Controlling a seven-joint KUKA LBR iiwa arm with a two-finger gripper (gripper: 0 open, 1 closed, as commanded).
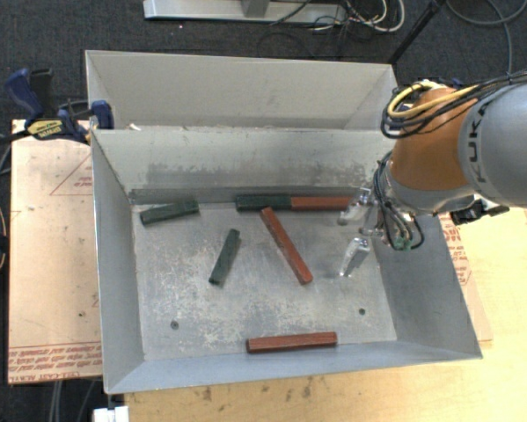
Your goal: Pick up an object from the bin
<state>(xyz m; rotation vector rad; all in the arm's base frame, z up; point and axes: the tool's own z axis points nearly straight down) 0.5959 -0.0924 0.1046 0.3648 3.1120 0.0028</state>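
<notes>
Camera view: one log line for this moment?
pincer: open, nothing between fingers | place: right side of bin | nearest: slanted red-brown bar, untouched | pick: not yet done

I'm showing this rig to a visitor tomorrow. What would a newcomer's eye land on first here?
The arm reaching in from the right, its gripper open over the right side of the grey bin, holding nothing. Then the slanted red-brown bar at the bin's middle, with a dark green bar to its left.

I see even, fairly bright light from overhead across the bin (pixel 245 95). A soft shadow runs along its far wall. The bars (pixel 286 245) cast only thin ones.
</notes>
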